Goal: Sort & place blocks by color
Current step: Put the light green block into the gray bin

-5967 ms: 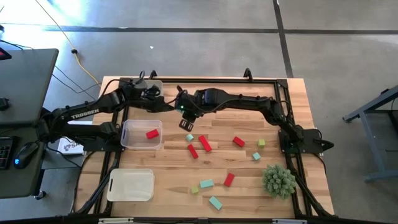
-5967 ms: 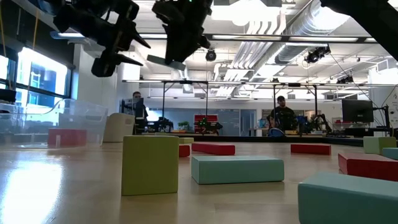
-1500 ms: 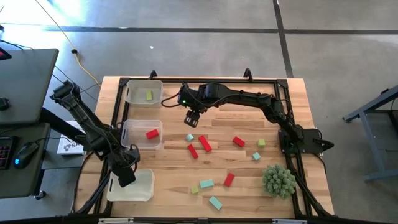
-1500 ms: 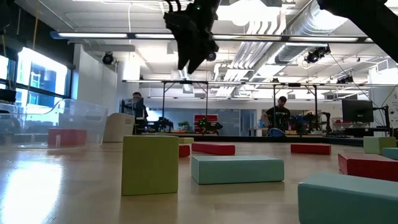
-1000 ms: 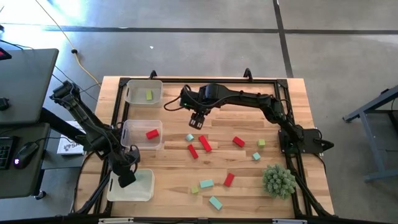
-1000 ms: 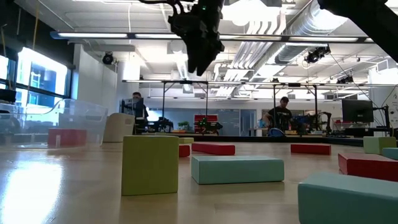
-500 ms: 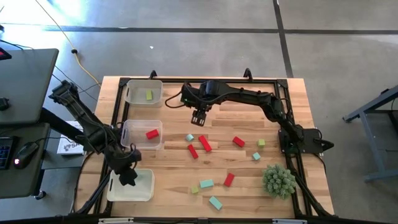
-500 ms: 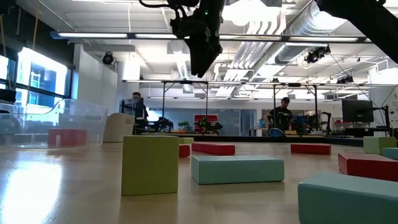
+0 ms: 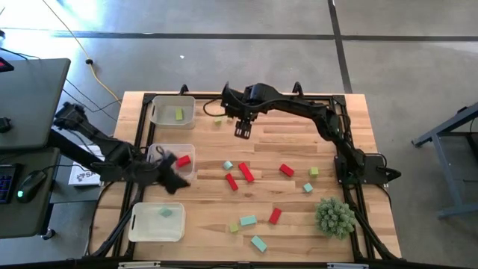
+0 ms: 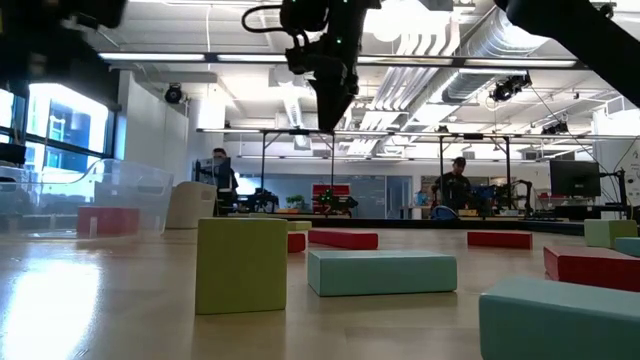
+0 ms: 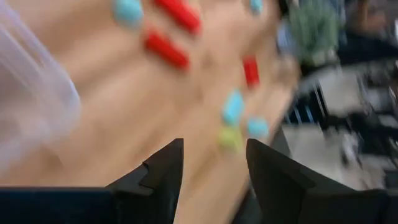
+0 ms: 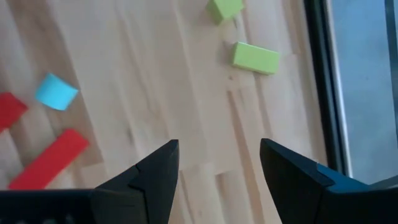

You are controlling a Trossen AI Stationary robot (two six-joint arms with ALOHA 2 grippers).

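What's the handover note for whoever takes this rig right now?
Left gripper: open, empty, near the middle bin.
Right gripper: open, empty, above the table's far side near two yellow-green blocks.
Done: one yellow-green block in the far bin, one red block in the middle bin, one teal block in the near bin.
Left: the red, teal and yellow-green blocks scattered on the table.

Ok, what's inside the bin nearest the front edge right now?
One teal block lies inside the front clear bin, toward its far side. The rest of the bin floor shows bare. The left gripper hangs beyond it, covering nothing inside.
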